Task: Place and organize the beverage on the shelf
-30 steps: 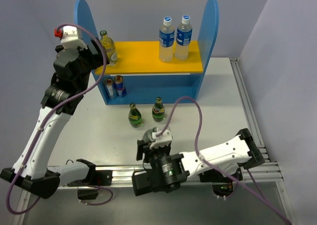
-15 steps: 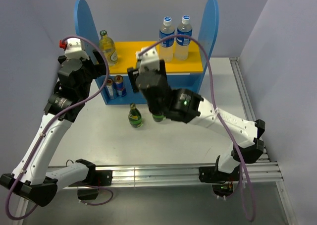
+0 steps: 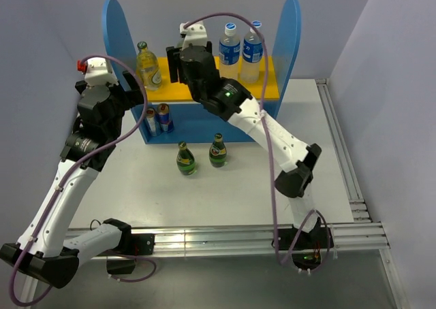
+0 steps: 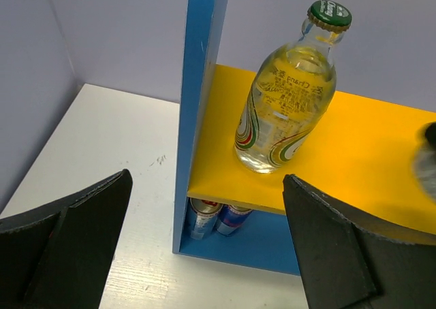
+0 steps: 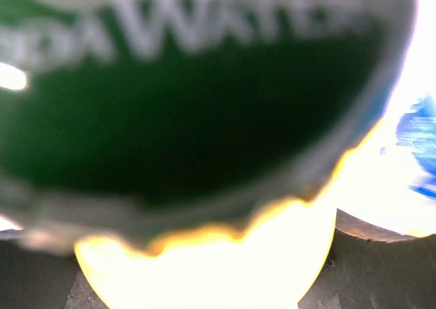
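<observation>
As I tally outward from the arm bases, my entries run thus.
1. dark green bottles [image 3: 185, 160]: two, upright on the tabletop [image 3: 136, 186], below and nearward of the right pincer, untouched.
2. left pincer [image 4: 208, 180]: fully spread, empty, just outside the left panel of the shelf [image 3: 116, 23]. The placed glass bottle [image 4: 286, 98] stands just beyond it on the yellow board [image 4: 368, 152].
3. right pincer [image 3: 182, 67]: a second ago low by the near edge, now over the board. It is part-closed, by my reading on a second glass bottle [image 5: 191, 118] whose green cap fills its wrist view.
4. plastic bottles [image 3: 230, 50]: two, upright, right of that pincer.

Judgement: a fourth bottle is about to land; the green pair remains.
</observation>
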Controlling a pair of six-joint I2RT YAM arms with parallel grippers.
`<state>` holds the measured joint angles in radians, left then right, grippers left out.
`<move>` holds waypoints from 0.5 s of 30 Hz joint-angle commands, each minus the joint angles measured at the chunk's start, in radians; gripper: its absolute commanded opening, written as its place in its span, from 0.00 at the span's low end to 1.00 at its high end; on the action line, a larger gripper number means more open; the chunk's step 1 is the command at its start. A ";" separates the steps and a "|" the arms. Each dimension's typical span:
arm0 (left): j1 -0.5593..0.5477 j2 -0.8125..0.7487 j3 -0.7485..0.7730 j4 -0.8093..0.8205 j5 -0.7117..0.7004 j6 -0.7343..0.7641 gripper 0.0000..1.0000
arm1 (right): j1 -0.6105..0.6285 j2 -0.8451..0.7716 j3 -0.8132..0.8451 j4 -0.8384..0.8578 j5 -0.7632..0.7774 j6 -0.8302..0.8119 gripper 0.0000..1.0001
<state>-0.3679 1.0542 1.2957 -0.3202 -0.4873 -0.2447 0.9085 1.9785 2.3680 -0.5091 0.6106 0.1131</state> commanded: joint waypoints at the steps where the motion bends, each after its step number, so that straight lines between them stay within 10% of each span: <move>1: 0.007 -0.025 -0.003 0.056 -0.023 0.022 0.99 | -0.029 0.016 0.086 0.130 -0.083 0.034 0.00; 15: 0.070 -0.028 -0.024 0.066 0.035 -0.005 0.99 | -0.066 0.108 0.047 0.191 -0.115 0.076 0.00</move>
<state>-0.3077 1.0439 1.2793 -0.2966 -0.4751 -0.2485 0.8497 2.1445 2.3730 -0.5060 0.4858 0.1757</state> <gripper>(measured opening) 0.993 0.741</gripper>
